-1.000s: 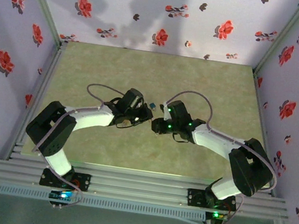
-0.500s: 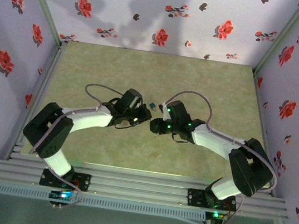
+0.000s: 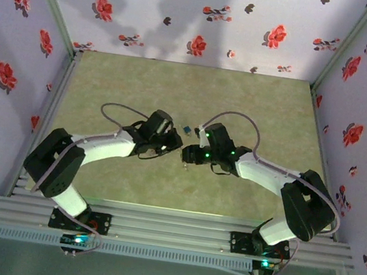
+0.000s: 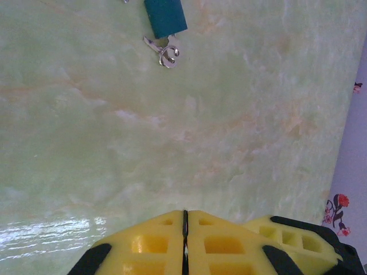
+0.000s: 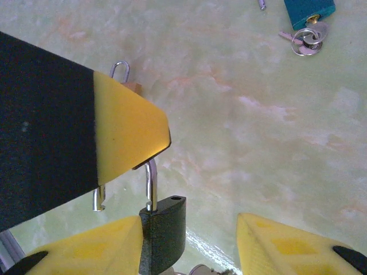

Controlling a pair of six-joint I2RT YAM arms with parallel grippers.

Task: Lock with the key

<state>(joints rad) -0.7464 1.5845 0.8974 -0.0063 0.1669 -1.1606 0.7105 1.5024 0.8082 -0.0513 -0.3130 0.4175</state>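
Dark padlock (image 5: 163, 226) sat bottom middle of the right wrist view. Its shackle (image 5: 150, 183) was open and pointing up, and the body leaned on one of the right fingers (image 5: 86, 252). Those were parted, w/ a clear gap between the lock and the other finger, so not clamping anything imo.

Left fingers (image 4: 155, 243) were almost fully together. One of them covered the top of the shackle, but I couldn't tell if it actually pinched it.

Lock looked like solid metal, so prob heavy for its size, rigid, and smooth sides = slippery. I'd grab the flat faces of the body, not the round shackle, which would swivel. Silver bits under the lock at the frame's bottom edge might've been the key, couldn't tell.

A teal padlock (image 5: 309, 11) w/ keys (image 5: 304, 40) lay upper right on the surface (image 5: 258, 143). No brand or writing readable anywhere.
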